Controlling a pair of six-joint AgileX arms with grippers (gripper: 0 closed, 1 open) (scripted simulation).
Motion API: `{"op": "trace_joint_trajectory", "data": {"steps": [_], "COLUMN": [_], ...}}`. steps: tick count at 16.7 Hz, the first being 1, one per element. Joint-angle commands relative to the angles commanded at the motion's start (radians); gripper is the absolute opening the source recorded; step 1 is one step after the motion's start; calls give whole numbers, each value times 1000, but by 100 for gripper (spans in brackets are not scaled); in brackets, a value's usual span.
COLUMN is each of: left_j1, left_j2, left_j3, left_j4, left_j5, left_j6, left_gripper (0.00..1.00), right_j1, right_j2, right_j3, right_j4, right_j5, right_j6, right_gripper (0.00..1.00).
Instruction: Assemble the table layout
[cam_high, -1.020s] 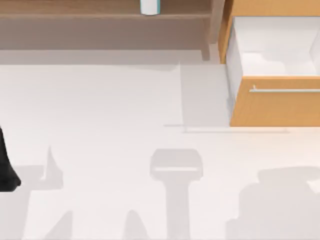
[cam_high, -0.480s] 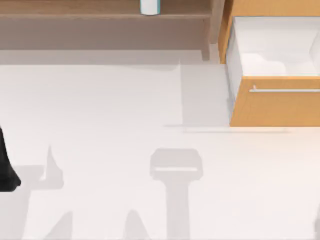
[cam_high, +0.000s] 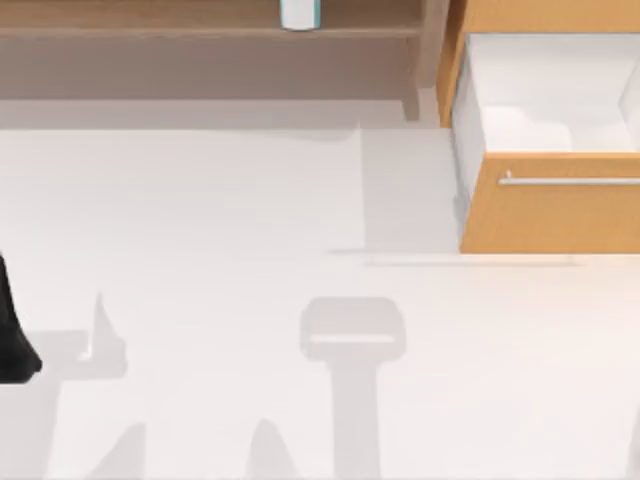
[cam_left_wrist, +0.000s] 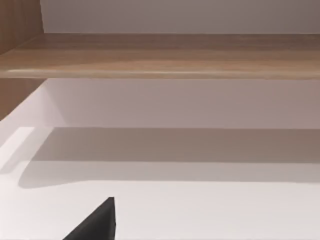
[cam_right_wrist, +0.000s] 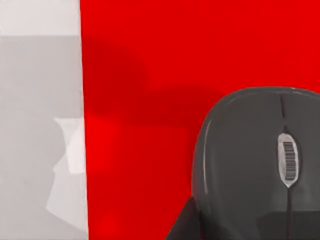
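The right gripper (cam_right_wrist: 192, 220), fingers' state untellable, is hovering over a grey mouse (cam_right_wrist: 255, 160) lying on a red mat (cam_right_wrist: 150, 75) upon the table (cam_high: 200, 230); placement looks nearly done. The left arm (cam_high: 12, 330) is idling.

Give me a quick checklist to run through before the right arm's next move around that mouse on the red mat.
1. Mouse lies on the red mat: ok.
2. Mat lies flat on the table, edge visible in the right wrist view: ok.
3. Right gripper open or shut: cannot tell.
4. Drawer of the cabinet pulled open: ok.
5. Left arm parked at the table's left edge: ok.
6. Bottle standing on the shelf: ok.
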Motion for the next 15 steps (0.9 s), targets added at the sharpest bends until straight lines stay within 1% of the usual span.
{"op": "trace_joint_trajectory", "data": {"steps": [15], "left_j1": [0], "left_j2": [0], "left_j3": [0], "left_j4": [0], "left_j5": [0], "left_j6": [0], "left_gripper": [100], "right_j1": [-2], "right_j2": [-45], "right_j3": [46], "right_j4": [38], "right_j5": [-3], "right_j6": [2], "right_gripper": [0]}}
